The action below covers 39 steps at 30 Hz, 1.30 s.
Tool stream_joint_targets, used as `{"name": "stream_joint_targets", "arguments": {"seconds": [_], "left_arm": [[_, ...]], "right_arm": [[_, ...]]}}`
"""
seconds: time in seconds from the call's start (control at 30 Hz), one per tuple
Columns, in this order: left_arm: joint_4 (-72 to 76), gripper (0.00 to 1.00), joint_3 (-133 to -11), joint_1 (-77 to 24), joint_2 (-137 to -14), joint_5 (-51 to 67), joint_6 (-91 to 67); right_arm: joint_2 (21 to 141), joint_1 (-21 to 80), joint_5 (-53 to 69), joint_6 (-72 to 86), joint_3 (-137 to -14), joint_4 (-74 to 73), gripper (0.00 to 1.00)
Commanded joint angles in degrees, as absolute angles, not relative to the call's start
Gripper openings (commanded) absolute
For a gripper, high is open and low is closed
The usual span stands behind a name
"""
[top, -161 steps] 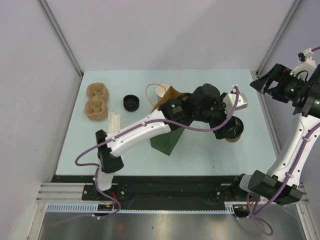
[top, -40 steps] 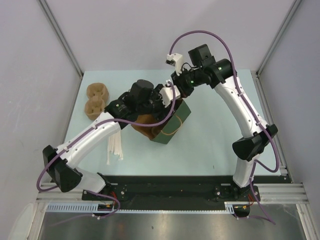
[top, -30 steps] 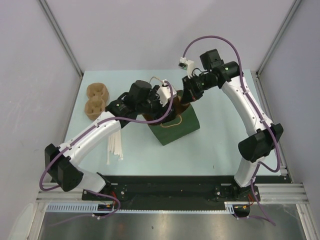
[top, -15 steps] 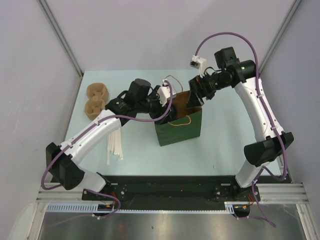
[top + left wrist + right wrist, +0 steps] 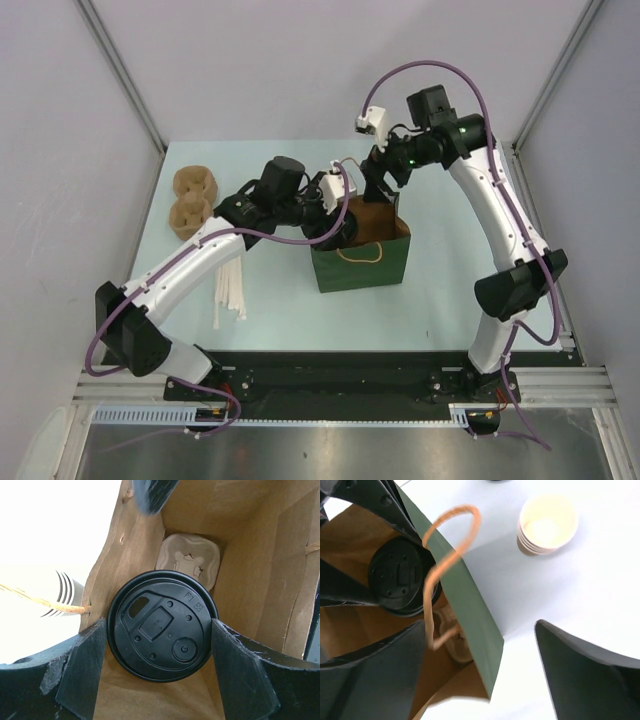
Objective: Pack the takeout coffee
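From above, a two-cup pulp tray lies at the green bag's [image 5: 362,268] 10 o'clock, and pale sticks [image 5: 228,288] at its 9 o'clock, on the counter [image 5: 440,290]. That view hides most of the takeout coffee, because the left gripper [image 5: 337,218] covers the left part of the bag's mouth.

The left wrist camera shows it. The takeout coffee [image 5: 162,626] hangs inside the bag, and the gripper's fingers [image 5: 85,665] seem clamped on it at 9 and 3 o'clock. Only its round black lid shows, with a sip hole and raised dots. The paper body is hidden beneath. A pulp carrier [image 5: 188,560] sits on the bag's floor at the lid's 12 o'clock.

The right gripper [image 5: 480,627] stands wide apart astride the bag's wall. Only its camera shows the stacked cups [image 5: 547,525] plainly, at 2 o'clock outside the bag.
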<state>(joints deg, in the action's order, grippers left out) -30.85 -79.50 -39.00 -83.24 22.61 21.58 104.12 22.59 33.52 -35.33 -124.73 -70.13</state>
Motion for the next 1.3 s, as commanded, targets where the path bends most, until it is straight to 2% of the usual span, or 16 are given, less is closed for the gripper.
{"name": "stream_joint_targets", "arguments": {"seconds": [0.0,0.03,0.1,0.13,0.2,0.23,0.3,0.33,0.6,0.73,1.0,1.27], "left_arm": [[-31.3,0.50,-82.1,-39.3,-83.5,23.6,23.4],[-31.6,0.50,-81.9,-39.3,-83.4,23.4,23.4],[-31.6,0.50,-81.6,-39.3,-83.5,22.9,23.7],[-31.6,0.50,-81.5,-39.2,-83.6,22.8,23.7],[-31.6,0.50,-81.1,-39.2,-83.1,22.6,23.9],[-31.4,0.49,-80.9,-39.2,-82.9,22.3,23.8],[-31.4,0.49,-80.5,-39.2,-82.4,21.9,24.1],[-31.6,0.49,-80.5,-39.1,-82.3,21.8,24.1],[-30.9,0.49,-80.8,-38.8,-81.0,20.0,25.2],[-29.9,0.49,-78.0,-38.8,-79.7,19.7,26.3],[-24.1,0.48,-63.6,-39.1,-72.2,17.9,30.5],[-16.6,0.47,-52.9,-41.5,-65.6,16.0,34.0]], "right_arm": [[106.7,23.6,35.9,-42.5,-125.6,-68.8,0.87],[106.9,24.1,36.2,-43.1,-125.4,-69.8,0.76],[106.6,24.6,36.7,-44.2,-123.8,-69.9,0.64],[106.5,25.0,36.3,-44.1,-123.2,-69.6,0.51],[106.3,25.5,35.9,-43.9,-121.7,-69.4,0.39],[106.2,25.5,35.9,-43.4,-121.6,-69.2,0.28],[105.8,25.7,36.3,-42.4,-121.7,-69.2,0.18],[105.6,25.8,36.5,-41.9,-121.7,-68.5,0.00],[99.1,26.5,33.9,-30.6,-118.0,-55.2,0.00],[92.7,28.5,30.5,-25.5,-107.3,-46.0,0.00],[79.6,33.4,23.3,-21.6,-90.4,-34.6,0.00],[75.7,35.6,23.0,-16.8,-85.5,-30.9,0.00]]}}
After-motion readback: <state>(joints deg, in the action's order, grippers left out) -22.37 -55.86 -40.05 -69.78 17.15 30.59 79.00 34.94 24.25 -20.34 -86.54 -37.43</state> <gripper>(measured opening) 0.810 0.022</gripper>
